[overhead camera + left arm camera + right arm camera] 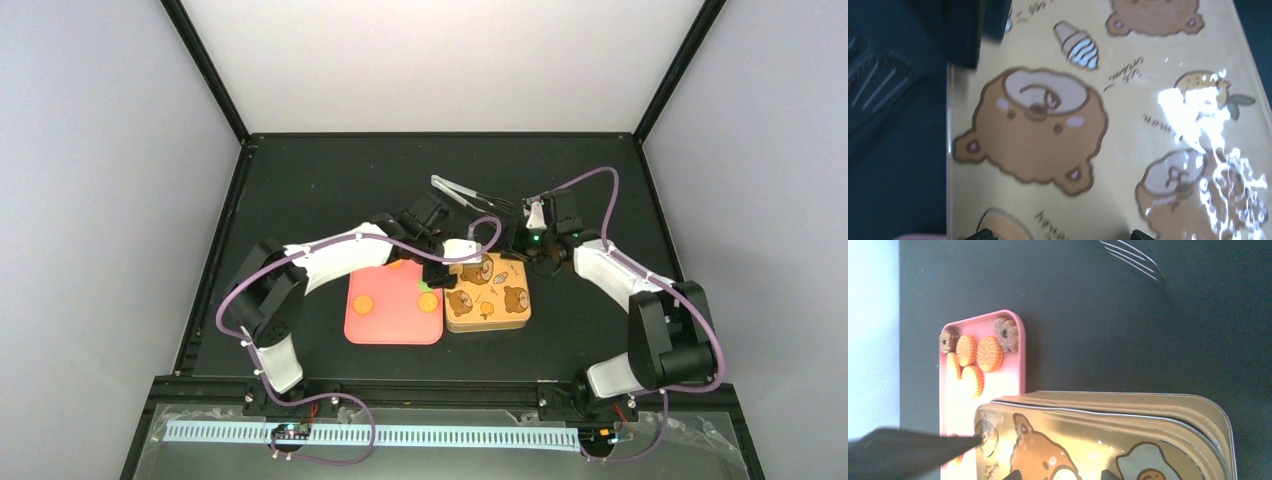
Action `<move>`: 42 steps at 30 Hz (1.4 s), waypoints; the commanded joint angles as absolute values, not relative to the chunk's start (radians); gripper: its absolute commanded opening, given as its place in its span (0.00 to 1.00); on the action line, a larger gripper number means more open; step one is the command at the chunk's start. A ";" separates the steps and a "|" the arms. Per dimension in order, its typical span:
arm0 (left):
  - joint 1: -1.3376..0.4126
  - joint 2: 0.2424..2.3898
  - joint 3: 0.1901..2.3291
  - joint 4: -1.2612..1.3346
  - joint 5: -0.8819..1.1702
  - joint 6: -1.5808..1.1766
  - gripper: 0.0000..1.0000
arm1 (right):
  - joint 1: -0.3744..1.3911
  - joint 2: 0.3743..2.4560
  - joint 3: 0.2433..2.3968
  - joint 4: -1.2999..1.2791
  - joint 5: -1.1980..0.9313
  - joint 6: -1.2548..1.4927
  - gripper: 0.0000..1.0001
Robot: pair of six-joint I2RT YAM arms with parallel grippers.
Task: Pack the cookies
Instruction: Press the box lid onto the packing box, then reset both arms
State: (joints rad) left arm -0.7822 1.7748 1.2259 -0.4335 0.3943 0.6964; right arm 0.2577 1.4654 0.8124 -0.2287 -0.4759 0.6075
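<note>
— Pink tray (395, 330), overhead view: what sits on it?
— Cookies (363, 303): two orange in plain sight, plus a third orange edge peeking from under the left arm. The tray's 12 o'clock end is hidden by that arm. One tin (487, 324) sits against the tray at its 3 o'clock, covered. One pair of tongs (470, 195) lies apart at the tin's 12 o'clock, untouched.

— Grippers?
— Left gripper (440, 275) is over the tin's 10 o'clock corner. Right gripper (530, 245) is just off its 1 o'clock corner. Jaw state is unreadable from up there.

— Left wrist view.
— One lid (1148, 125) fills the frame, with three bear faces (1033, 125) counted on it. No cookies in view. The fingertips (983, 234) at 6 o'clock stand wide apart above the lid with nothing between them: released.

— Right wrist view.
— The tray's far end is at 10 o'clock, holding four orange and two dark brown cookies, bunched and touching. There may be one more orange at 8 o'clock, half hidden by a dark blurred shape; cannot confirm. The lid sits on the tin with a seam showing along the edge. Whether it is fully seated, cannot tell. The right tips at 6 o'clock are parted over the lid, gripping nothing.

— Progress?
— Judgement: unfinished. At least six cookies lie on the tray. None can be seen inside the tin, since the lid hides its contents. Left to do: get the lid off and move the rest in.
</note>
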 commanded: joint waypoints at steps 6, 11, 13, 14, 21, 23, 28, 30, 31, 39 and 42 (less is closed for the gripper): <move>-0.628 1.681 1.279 -0.623 0.553 0.604 0.76 | 0.297 1.334 0.778 -0.153 -0.580 0.721 0.45; -0.575 1.656 1.352 -0.655 0.597 0.567 0.79 | 0.365 1.404 0.781 -0.127 -0.551 0.733 0.45; -0.561 1.650 1.373 -0.673 0.604 0.561 0.79 | 0.369 1.441 0.766 -0.102 -0.543 0.732 0.45; -0.555 1.645 1.376 -0.679 0.605 0.560 0.79 | 0.370 1.460 0.758 -0.088 -0.538 0.733 0.44; -0.456 1.603 1.367 -0.717 0.612 0.567 0.79 | 0.417 1.567 0.750 -0.079 -0.460 0.699 0.41; -0.422 1.593 1.365 -0.732 0.620 0.576 0.79 | 0.430 1.560 0.753 -0.075 -0.445 0.700 0.41; -0.347 1.561 1.341 -0.744 0.624 0.587 0.79 | 0.456 1.537 0.782 -0.093 -0.403 0.702 0.41; -0.315 1.550 1.336 -0.757 0.625 0.585 0.79 | 0.462 1.509 0.803 -0.108 -0.395 0.696 0.41; -0.298 1.543 1.333 -0.764 0.626 0.581 0.79 | 0.463 1.489 0.819 -0.124 -0.388 0.690 0.43; -0.114 1.425 1.238 -0.628 0.634 0.473 0.99 | 0.462 1.319 1.029 -0.341 -0.229 0.551 0.96; -0.051 1.385 1.183 -0.518 0.595 0.397 0.99 | 0.462 1.265 1.057 -0.384 -0.141 0.509 1.00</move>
State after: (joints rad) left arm -0.1143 1.4433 1.2324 -0.6643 0.6109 0.5087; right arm 0.4587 1.3312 1.0164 -0.2829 -0.2890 0.5949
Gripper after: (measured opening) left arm 0.987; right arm 0.987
